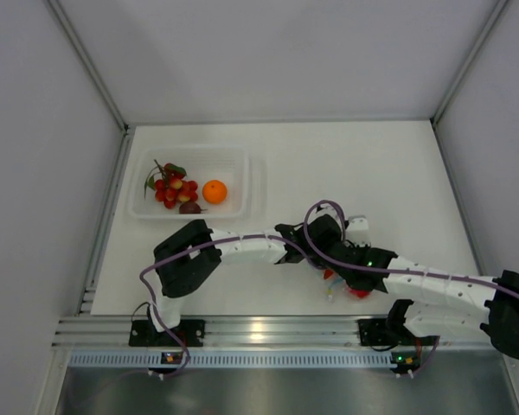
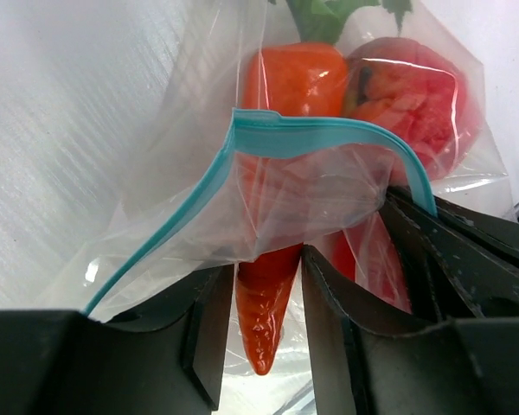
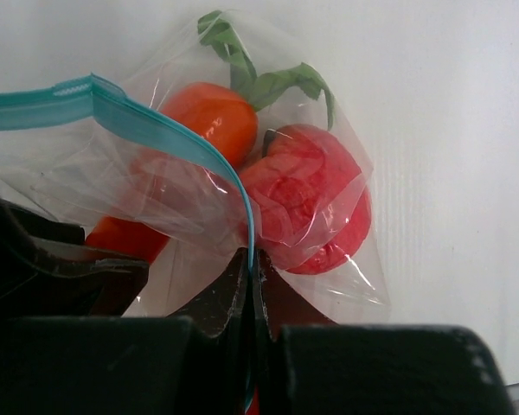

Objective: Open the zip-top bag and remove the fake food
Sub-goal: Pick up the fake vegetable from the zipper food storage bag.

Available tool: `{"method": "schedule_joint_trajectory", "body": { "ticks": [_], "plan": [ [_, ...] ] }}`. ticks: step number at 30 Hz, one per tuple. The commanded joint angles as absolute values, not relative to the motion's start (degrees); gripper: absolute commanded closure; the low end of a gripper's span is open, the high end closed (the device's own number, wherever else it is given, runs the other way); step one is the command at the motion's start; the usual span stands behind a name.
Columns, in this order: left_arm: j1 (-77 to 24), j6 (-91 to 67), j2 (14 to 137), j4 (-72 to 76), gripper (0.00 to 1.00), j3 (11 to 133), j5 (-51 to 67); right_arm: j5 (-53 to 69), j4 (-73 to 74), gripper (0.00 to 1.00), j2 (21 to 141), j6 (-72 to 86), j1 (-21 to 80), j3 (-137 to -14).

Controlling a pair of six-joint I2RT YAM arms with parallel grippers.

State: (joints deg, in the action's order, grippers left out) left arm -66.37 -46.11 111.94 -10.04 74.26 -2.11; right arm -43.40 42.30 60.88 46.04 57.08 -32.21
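Observation:
The zip-top bag (image 1: 353, 290) is held up between my two grippers near the front middle of the table. Its teal zip strip (image 2: 316, 137) curves open. Inside it are a green-topped carrot (image 2: 287, 95) and a red round fruit (image 2: 415, 104); both also show in the right wrist view, the carrot (image 3: 209, 117) and the fruit (image 3: 311, 203). My left gripper (image 2: 270, 259) has its fingers against the carrot's narrow tip at the bag mouth. My right gripper (image 3: 253, 259) is shut on the bag's zip strip (image 3: 156, 128).
A rigid clear tray (image 1: 190, 152) at the back left holds a red berry cluster (image 1: 171, 188), an orange (image 1: 214, 191) and a small dark piece (image 1: 190, 207). White walls enclose the table on three sides. A metal rail runs along the near edge.

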Motion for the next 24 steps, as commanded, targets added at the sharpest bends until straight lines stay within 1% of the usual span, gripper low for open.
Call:
{"method": "schedule_joint_trajectory", "body": {
  "ticks": [1,3,4,7,8,9,11,13,24],
  "plan": [
    [-73.65,-44.65,119.53,-16.87,0.57,73.30,-1.67,-42.45,25.58,1.00,60.38,43.42,56.69,-38.23],
    [-73.65,-44.56,119.62,-16.88,0.52,73.21,-1.67,-42.10,25.49,1.00,60.29,43.24,56.60,-38.23],
    [-73.65,-44.56,119.79,-16.79,0.53,73.30,-1.76,-42.01,25.49,1.00,60.29,43.24,56.51,-38.23],
    [-73.74,-44.47,119.97,-16.87,0.62,73.30,-2.11,-41.84,25.31,1.00,60.12,43.07,56.51,-38.23],
    [-73.74,-44.47,120.06,-16.87,0.78,73.39,-2.11,-41.66,25.23,1.00,60.03,43.07,56.43,-38.23],
    [-73.65,-44.56,119.88,-16.88,0.86,73.30,-2.28,-41.75,25.22,1.00,60.03,42.98,56.43,-38.23],
    [-73.65,-44.73,119.36,-16.79,0.95,73.13,-2.81,-41.49,25.22,1.00,60.12,42.89,56.34,-38.23],
    [-73.74,-44.91,117.95,-16.79,1.00,72.60,-3.77,-41.22,25.22,1.00,60.21,42.63,56.34,-38.23],
    [-73.92,-48.25,106.44,-16.26,1.00,68.65,-12.65,-37.71,21.01,1.00,58.98,39.82,57.04,-36.21]
  ]
}}
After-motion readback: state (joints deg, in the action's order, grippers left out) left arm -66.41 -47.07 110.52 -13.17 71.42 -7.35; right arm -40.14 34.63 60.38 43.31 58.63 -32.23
